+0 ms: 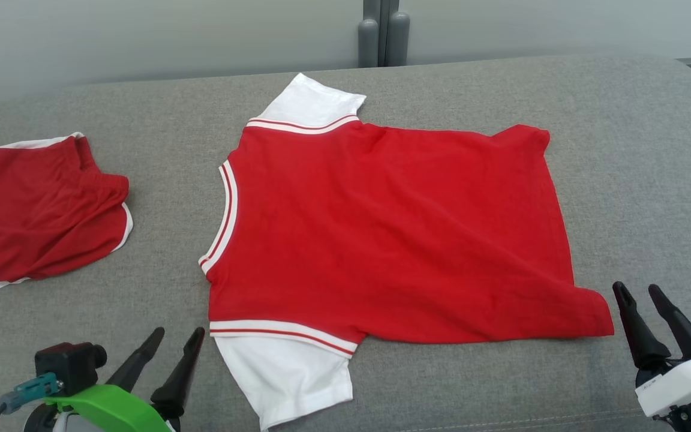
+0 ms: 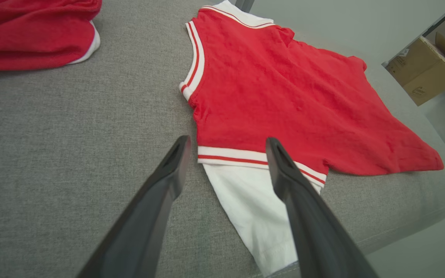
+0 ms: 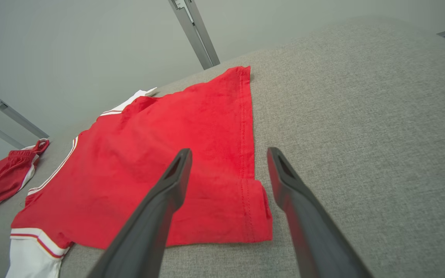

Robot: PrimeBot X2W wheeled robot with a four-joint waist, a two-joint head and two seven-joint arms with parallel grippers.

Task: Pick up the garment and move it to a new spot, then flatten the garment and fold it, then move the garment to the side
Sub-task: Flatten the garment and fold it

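The red T-shirt [image 1: 381, 234] lies spread in a single layer at the middle of the grey upholstered pad [image 1: 633, 150]. Its neck points toward the pad's left end and its hem [image 1: 561, 228] toward the right end. One white sleeve [image 1: 309, 102] reaches toward the far edge, and the other white sleeve [image 1: 285, 372] runs to the near edge and slightly over it. The body is mostly smooth, with shallow ripples. The near hem corner [image 3: 255, 208] looks doubled over on itself.

The left gripper [image 1: 179, 331] hovers just short of the near sleeve, fingers spread wide and holding nothing. The right gripper [image 1: 636, 288] sits just beside the near hem corner, jaws likewise apart and empty. Neither appears to touch the cloth.

A pair of red shorts [image 1: 33, 210] lies crumpled near the pad's left end, well apart from the shirt. A cardboard box [image 2: 423, 71] stands on the floor beyond the pad.

Judging by how it lies, the shirt is placed and nearly flattened. Smoothing that turned corner may be the only flattening left. No fold has been made, and the move to the side is not yet done.
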